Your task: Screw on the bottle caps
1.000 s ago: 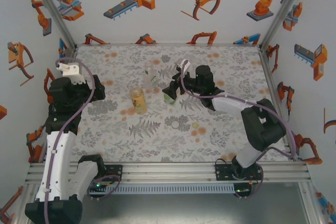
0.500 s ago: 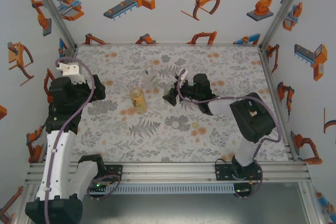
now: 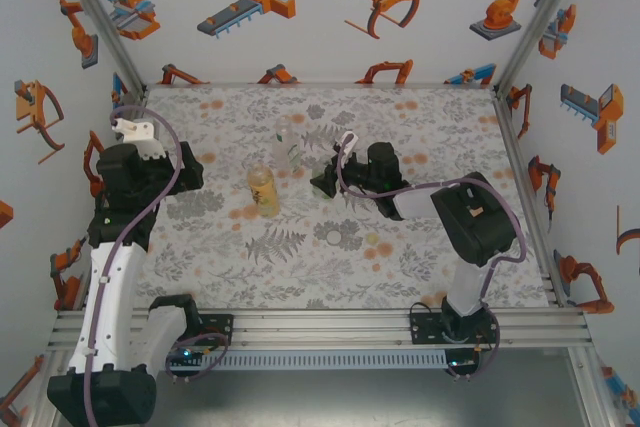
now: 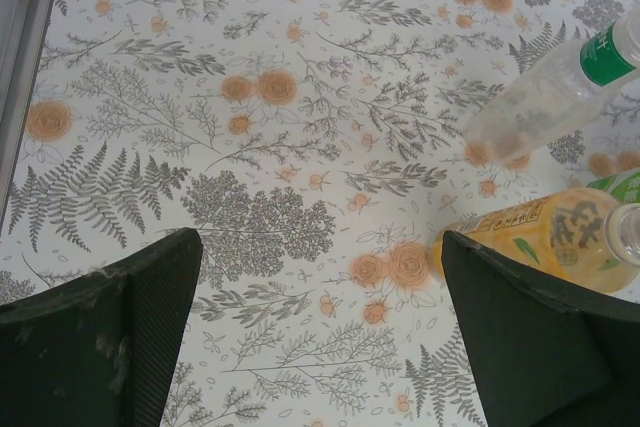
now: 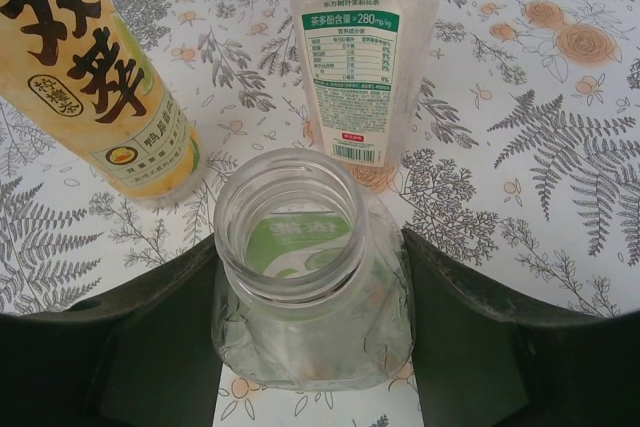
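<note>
Three uncapped bottles stand mid-table. The tall amber-yellow bottle (image 3: 263,190) (image 5: 95,77) is on the left, with the slim clear bottle (image 3: 284,144) (image 5: 365,57) behind it. The short green bottle (image 3: 322,180) (image 5: 300,337) is on the right, its mouth open. My right gripper (image 3: 326,179) (image 5: 310,247) is shut on that short bottle's body, one finger pressing each side. My left gripper (image 4: 320,247) hangs open over bare table, left of the amber bottle (image 4: 550,237) and the clear bottle (image 4: 545,107). Two loose caps, a pale cap (image 3: 333,237) and a yellowish cap (image 3: 372,239), lie nearer the front.
The flowered tabletop (image 3: 250,277) is walled on three sides by white panels, with a metal rail along the near edge (image 3: 320,327). My right arm's elbow (image 3: 470,217) stands over the right half of the table.
My right gripper's fingers have closed in against the short green bottle, and the right arm's elbow has swung left. The left arm has barely moved.
</note>
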{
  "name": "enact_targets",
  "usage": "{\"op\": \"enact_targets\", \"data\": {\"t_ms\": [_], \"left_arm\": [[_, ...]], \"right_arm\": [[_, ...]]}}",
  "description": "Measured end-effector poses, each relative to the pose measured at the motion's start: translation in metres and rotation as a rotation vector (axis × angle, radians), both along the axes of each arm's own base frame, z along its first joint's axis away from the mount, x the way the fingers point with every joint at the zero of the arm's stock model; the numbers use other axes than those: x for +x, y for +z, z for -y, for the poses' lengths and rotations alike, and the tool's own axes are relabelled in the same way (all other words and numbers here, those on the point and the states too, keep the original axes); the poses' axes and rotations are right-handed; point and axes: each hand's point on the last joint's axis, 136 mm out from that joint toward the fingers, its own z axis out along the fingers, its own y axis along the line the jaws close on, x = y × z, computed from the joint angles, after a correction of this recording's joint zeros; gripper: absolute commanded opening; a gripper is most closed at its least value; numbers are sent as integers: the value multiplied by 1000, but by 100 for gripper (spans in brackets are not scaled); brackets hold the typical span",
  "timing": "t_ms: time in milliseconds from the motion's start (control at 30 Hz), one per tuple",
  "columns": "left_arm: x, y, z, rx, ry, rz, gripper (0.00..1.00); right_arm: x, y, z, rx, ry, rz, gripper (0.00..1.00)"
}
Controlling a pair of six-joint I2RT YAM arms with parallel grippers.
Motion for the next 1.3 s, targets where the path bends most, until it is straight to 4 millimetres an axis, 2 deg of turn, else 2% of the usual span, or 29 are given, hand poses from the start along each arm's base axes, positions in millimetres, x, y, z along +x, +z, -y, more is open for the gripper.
{"op": "enact_targets", "data": {"t_ms": [267,400,567,700,800,900,1067,1300], "left_arm": [[-2,4,2,-9,-9,14,97],[-3,11,11,-27,-55,39,98],[-4,33,28,-57,-140,127,99],[-6,55,62,-79,-263,196,99],[-8,77,89,-97,-359,244,99],[-11,101,119,-115,-461,297,99],[-20,129,169,-148,-627,359,99],[-37,139,228,-199,-849,404,100]], "right_arm": [[-1,0,1,5,-1,2,49],[-7,2,5,3,-5,2,49],[-16,23,13,13,-19,31,47],[-22,52,19,24,-32,72,46],[-27,65,25,12,-45,81,46],[-35,67,31,-30,-49,58,46],[-43,69,43,-93,-80,25,46],[-56,85,61,-129,-129,23,46]]}}
